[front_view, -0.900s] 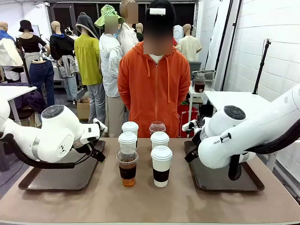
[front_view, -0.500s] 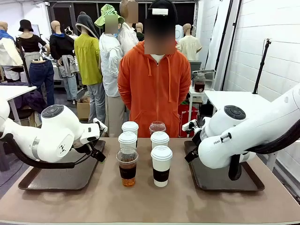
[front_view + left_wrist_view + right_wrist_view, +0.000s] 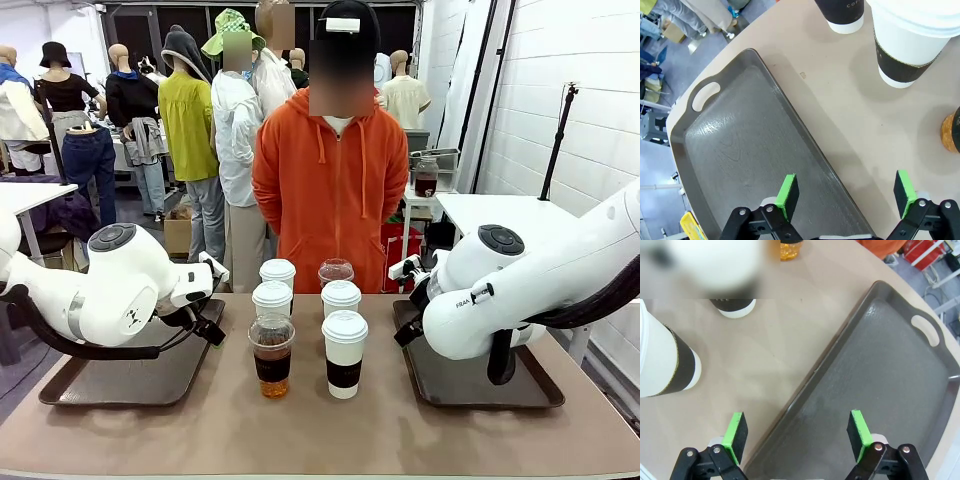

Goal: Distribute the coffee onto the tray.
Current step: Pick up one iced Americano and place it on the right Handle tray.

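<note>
Coffee (image 3: 341, 297) is sitting at the middle of the table (image 3: 320, 435) in two rows of three running from the near side toward the far edge. Four are white paper cups (image 3: 344, 352) with dark bands and two are clear cups (image 3: 271, 355) of brown liquid, one clear cup heading the left row at the front and the other closing the right row at the back. All six are standing on the tabletop between the trays. The left tray (image 3: 120, 385) is lying by the table's left edge and the right tray (image 3: 470, 392) by its right edge. The left pincer (image 3: 845, 196) is hanging low with its jaws spread wide and gripping nothing, one green pad over the left tray's inner rim and the other over the tabletop, with banded cups just beyond. The right pincer (image 3: 797, 434) is likewise gaping wide and holding nothing, one pad over the right tray and the other over the table beside a white cup. A person (image 3: 328, 190) in an orange hoodie is standing at the far edge, behind the cups.
</note>
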Robot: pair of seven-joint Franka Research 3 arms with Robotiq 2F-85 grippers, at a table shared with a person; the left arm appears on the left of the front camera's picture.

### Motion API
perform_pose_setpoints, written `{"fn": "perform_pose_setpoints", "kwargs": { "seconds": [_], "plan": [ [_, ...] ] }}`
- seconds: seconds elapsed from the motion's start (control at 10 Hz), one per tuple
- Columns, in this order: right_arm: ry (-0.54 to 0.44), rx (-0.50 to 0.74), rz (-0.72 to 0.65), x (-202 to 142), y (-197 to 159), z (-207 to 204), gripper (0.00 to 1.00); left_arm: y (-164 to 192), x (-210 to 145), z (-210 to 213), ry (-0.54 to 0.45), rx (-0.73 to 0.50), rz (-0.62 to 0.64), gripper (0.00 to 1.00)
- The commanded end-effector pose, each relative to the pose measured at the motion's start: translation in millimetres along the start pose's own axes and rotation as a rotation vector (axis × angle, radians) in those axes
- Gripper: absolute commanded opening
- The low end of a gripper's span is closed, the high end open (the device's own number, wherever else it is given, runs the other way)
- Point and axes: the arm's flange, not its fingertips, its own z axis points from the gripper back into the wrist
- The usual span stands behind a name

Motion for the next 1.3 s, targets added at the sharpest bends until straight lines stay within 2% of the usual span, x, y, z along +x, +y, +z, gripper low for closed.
{"fn": "perform_pose_setpoints", "kwargs": {
  "seconds": [0.0,0.9,1.2],
  "plan": [
    [0.0,0.0,0.0,0,0,0,1.0,0,0,0,0.0,0.0,0.0,1.0],
    [0.0,0.0,0.0,0,0,0,1.0,0,0,0,0.0,0.0,0.0,1.0],
    [-0.057,0.05,0.024,20,-7,42,1.0,4,18,42,-0.003,0.012,-0.01,1.0]
  ]
}}
